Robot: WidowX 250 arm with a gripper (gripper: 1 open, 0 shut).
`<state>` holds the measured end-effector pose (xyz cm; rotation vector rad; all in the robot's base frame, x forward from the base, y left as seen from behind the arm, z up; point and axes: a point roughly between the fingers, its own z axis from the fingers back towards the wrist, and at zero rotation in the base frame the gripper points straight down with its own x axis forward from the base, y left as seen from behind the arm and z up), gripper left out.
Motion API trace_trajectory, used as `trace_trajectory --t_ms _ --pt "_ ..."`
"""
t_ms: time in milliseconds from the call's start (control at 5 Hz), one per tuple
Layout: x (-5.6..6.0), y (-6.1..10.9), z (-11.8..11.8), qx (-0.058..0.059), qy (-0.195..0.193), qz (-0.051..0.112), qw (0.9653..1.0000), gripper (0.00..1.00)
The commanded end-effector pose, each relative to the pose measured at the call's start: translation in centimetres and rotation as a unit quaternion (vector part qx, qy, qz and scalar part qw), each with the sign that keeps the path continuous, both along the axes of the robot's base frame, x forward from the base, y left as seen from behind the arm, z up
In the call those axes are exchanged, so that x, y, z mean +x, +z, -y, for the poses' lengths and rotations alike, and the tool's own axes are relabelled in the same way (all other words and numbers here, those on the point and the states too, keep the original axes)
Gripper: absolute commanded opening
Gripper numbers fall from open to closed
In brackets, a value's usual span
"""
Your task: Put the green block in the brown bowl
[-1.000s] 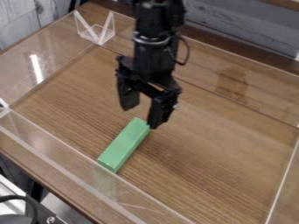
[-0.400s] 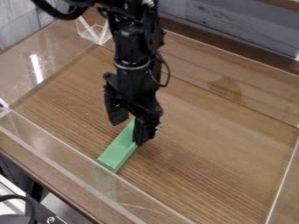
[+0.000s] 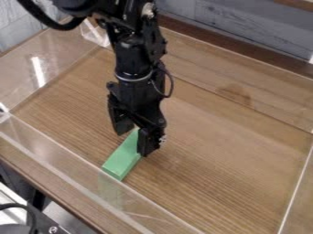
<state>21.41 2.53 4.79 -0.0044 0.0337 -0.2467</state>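
green block [image 3: 121, 160] lies on the wooden table [image 3: 232, 137] inside clear walls [image 3: 73, 174], its far end under the open gripper [image 3: 134, 135].

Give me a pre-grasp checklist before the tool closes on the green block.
1. Tool open: ok, fingers stand apart.
2. Tool over the green block: ok, it covers the block's far end.
3. Fingers straddle the block's sides: cannot tell, the tool hides that end.
4. Tool pointing down at the table: ok.
5. Block lying flat on the wood: ok.
6. Brown bowl located: not ok, no bowl is in view.
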Motion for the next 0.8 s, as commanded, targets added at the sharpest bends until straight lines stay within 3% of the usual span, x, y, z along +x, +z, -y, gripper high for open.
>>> trace_trajectory --t_ms 0,600 --pt "0.46 0.32 -0.21 -0.001 0.001 0.022 0.9997 1.00" --pt "0.68 -0.63 -0.38 -0.006 0.001 0.030 0.9995 1.00"
